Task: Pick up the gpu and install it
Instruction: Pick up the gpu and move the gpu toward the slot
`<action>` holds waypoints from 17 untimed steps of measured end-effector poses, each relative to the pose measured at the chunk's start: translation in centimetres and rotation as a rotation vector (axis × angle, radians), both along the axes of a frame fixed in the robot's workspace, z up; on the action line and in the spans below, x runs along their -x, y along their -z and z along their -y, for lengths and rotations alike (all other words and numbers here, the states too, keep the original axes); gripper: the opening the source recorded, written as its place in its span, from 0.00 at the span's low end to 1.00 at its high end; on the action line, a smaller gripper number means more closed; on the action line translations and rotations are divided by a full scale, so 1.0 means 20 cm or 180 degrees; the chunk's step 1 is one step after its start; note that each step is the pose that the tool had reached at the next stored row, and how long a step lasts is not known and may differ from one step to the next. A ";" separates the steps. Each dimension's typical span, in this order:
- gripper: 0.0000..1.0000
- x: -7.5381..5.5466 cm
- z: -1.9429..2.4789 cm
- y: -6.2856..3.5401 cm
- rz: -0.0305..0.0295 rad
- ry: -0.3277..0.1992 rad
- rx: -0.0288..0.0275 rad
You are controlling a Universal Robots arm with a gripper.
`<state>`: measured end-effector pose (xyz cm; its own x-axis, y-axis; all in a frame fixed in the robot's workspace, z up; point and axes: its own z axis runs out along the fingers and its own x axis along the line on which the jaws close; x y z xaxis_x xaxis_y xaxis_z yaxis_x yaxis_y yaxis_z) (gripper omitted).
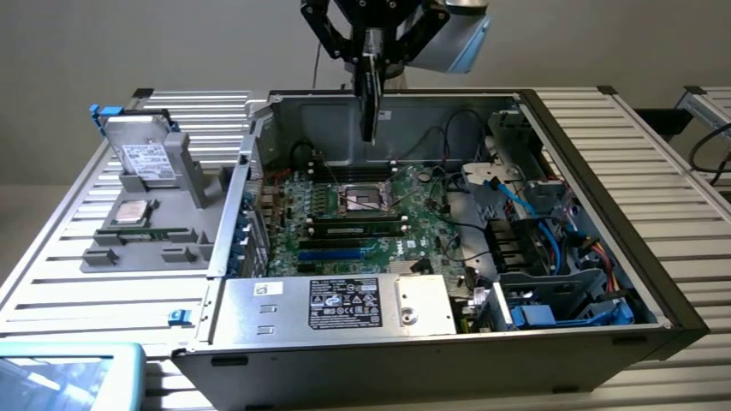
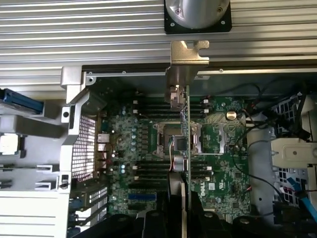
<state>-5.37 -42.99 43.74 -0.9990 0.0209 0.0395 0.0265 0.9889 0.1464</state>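
My gripper [image 1: 371, 47] hangs above the back half of the open computer case [image 1: 639, 257], shut on the gpu [image 1: 368, 98]. The card hangs on edge, pointing down toward the green motherboard [image 1: 377, 214] without touching it. In the wrist view the gpu [image 2: 186, 148] appears edge-on as a thin strip running over the processor socket [image 2: 178, 141], with its silver end bracket [image 2: 188, 52] at the far end over the case's rear wall. The black fingers [image 2: 158, 223] of the gripper [image 2: 182, 220] clamp the card from both sides.
A silver hard drive [image 1: 149, 158] and a small processor [image 1: 135, 211] sit on a grey fixture at the exterior view's left. Inside the case are a power supply [image 1: 331, 304], a memory stick [image 1: 354, 229], blue slots [image 1: 331, 254], cables and drive cages [image 1: 549, 257].
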 end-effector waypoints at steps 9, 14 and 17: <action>0.28 -0.09 -0.007 0.025 0.0000 -0.0021 -0.0002; 0.28 -0.12 -0.019 0.034 0.0000 -0.0038 -0.0009; 0.28 -0.14 -0.024 0.038 0.0000 -0.0048 -0.0017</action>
